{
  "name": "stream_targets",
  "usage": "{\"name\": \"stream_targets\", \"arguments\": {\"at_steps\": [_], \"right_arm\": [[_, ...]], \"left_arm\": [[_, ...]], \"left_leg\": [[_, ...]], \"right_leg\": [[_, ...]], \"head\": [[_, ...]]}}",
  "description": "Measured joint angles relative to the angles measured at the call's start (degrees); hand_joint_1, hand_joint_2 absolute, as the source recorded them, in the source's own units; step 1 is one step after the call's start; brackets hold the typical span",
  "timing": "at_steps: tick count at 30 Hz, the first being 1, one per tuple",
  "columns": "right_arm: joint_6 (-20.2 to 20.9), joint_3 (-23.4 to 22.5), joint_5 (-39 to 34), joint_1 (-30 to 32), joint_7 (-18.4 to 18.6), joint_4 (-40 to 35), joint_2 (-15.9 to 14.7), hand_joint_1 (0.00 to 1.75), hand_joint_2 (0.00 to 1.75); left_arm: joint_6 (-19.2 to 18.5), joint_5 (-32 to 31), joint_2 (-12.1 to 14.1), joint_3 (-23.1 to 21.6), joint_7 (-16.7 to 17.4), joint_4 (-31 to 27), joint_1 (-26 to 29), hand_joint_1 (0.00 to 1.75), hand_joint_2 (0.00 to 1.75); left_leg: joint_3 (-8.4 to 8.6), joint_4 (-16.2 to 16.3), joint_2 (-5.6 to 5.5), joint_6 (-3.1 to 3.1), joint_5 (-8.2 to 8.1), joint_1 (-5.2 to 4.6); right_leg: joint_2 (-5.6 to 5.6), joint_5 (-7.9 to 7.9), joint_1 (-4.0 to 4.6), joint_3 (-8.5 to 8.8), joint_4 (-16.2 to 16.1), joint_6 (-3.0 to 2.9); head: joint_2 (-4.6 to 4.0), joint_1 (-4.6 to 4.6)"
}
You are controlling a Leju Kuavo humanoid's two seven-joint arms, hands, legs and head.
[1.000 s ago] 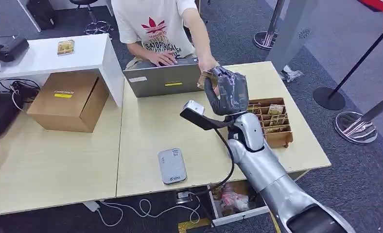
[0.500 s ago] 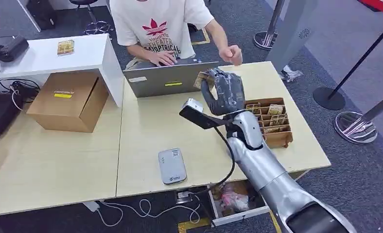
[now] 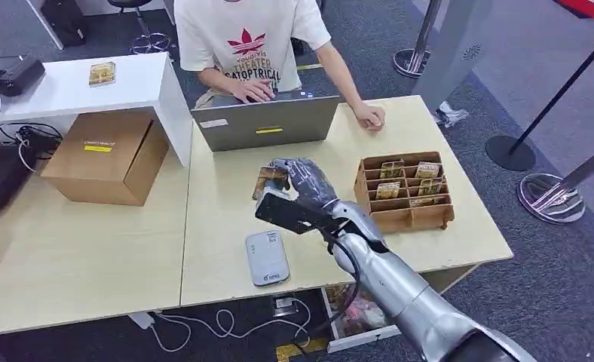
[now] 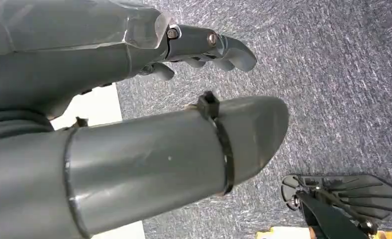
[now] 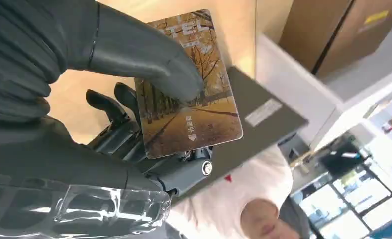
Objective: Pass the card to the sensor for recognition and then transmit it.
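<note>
- The right hand [image 3: 303, 181] grips the card [image 5: 186, 84] above the desk's [image 3: 226, 196] middle, just short of the sensor [image 3: 267, 257] by the front edge.
- Scan and handover are judged pending.
- The left hand [image 4: 204, 47] hangs released over the floor.

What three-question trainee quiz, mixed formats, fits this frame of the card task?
1. True or false: the right hand holds the card.
2. The grey sensor lies: A) in the wooden organizer, B) on the table below the hand, C) on the cardboard box.
3. Fill in: the person's hand rests on the ____.

Key: 1 true; 2 B; 3 table.
</note>
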Motion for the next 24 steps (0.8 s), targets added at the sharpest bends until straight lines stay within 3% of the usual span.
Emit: {"name": "stream_targets", "arguments": {"at_steps": [9, 24], "right_arm": [[4.00, 5.31, -2.92, -0.21, -0.37, 3.43, 2.34, 1.75, 1.75], [6.25, 11.71, -5.35, -0.49, -1.31, 15.65, 6.05, 1.75, 1.75]], "left_arm": [[0.35, 1.07, -0.04, 0.00, 0.37, 0.00, 0.02, 0.00, 0.00], [0.90, 1.57, -0.07, 0.07, 0.44, 0.00, 0.10, 0.00, 0.00]], "left_leg": [[0.01, 0.00, 0.00, 0.00, 0.00, 0.01], [0.00, 0.00, -0.01, 0.00, 0.00, 0.01]], "right_leg": [[0.00, 0.00, 0.01, 0.00, 0.00, 0.00], [0.00, 0.00, 0.01, 0.00, 0.00, 0.00]], "head": [[0.00, 0.00], [0.00, 0.00]]}}
